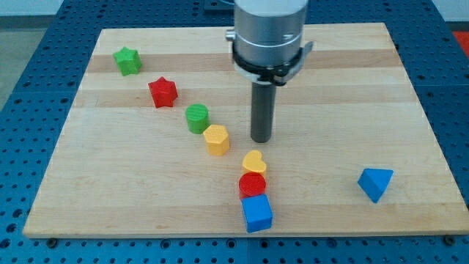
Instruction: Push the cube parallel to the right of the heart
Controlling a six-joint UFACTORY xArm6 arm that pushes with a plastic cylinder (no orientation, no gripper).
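We count eight blocks on the wooden board point(352, 88). Two stars: green star point(127, 61), red star point(163, 92). Two cylinders: green cylinder point(196, 118), red cylinder point(253, 185). One yellow heart point(254, 162). One yellow block point(216, 138), shape unclear, possibly hexagonal. One blue cube point(257, 213). One blue triangular block point(374, 182). By colour we tally two green, two red, two yellow, two blue.

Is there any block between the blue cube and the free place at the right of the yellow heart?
No. The board right of the yellow heart is bare. The blue cube sits below the red cylinder; my tip is beyond the heart.
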